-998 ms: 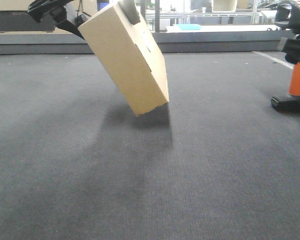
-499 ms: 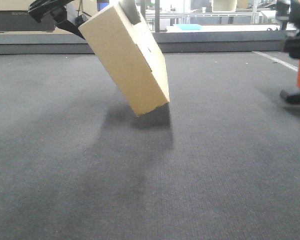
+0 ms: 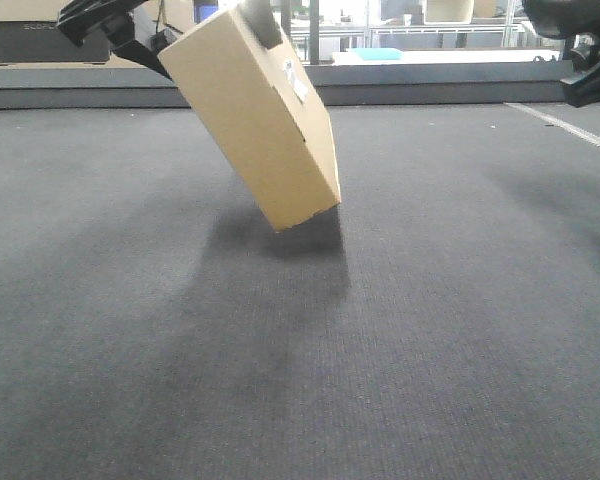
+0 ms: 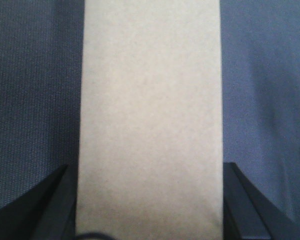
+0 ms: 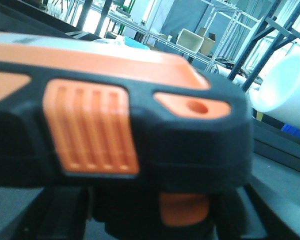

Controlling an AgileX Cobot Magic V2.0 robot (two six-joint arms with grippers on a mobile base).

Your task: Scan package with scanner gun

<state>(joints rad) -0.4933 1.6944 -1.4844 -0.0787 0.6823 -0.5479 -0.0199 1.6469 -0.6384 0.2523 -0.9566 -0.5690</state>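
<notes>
The package hangs tilted just over the grey carpet, its white label on the side face. The left gripper jaws pinch it. The right gripper jaws clamp the scanner gun, held high at the right.

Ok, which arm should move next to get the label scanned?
Right. The right gripper holds the scanner gun and can aim it; the left gripper is clamped on the tilted package, whose white label faces that side.
</notes>
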